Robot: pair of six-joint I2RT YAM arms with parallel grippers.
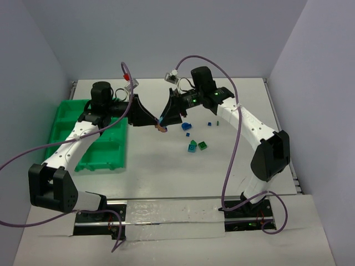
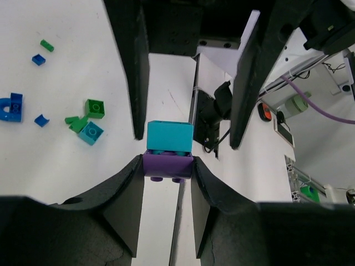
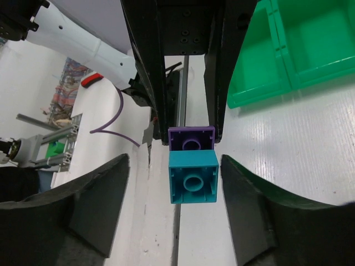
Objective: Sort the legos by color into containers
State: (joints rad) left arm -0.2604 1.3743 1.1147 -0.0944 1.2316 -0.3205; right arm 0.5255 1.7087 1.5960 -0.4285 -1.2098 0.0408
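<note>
White shells, black joints on left arm and right arm. Off both looped purple cables. On right arm, upper centre, green lights glowed. Matte black were left gripper and right gripper, with wedge-shaped fingers and small screws in the housing.

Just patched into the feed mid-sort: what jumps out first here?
Above the middle of the table, the two arms meet tip to tip with a purple brick and a teal brick stuck together between them. The left hand is clamped on the purple brick, while the right hand stands wide either side of the teal one without touching it. Loose bricks lie to the right, the green tray at the left.
</note>
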